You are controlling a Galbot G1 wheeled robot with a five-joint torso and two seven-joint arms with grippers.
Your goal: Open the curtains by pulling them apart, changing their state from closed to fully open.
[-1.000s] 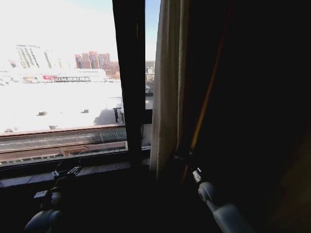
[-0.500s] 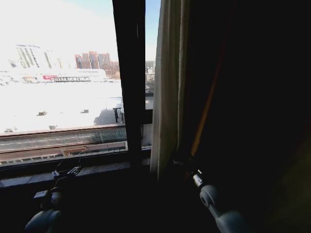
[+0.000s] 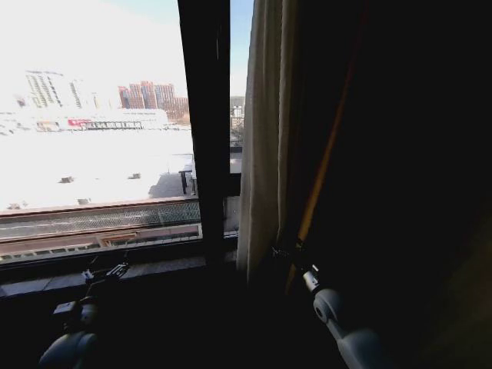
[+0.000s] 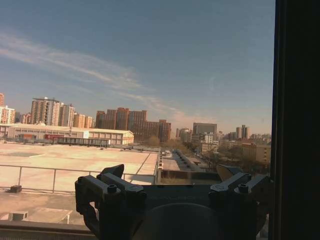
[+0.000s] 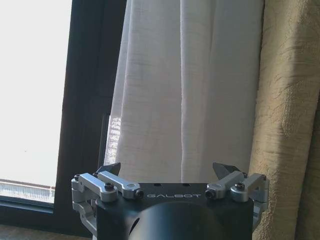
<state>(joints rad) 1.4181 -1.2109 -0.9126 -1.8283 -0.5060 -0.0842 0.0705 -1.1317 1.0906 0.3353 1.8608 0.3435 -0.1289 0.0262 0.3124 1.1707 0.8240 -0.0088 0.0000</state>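
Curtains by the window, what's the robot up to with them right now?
The sheer curtain is bunched to the right of the window frame, beside a heavy beige drape, so most of the glass is uncovered. The right gripper sits just in front of the curtain's lower part with its fingers open, holding nothing. The left gripper waits low at the sill, also open and empty, facing out over the city.
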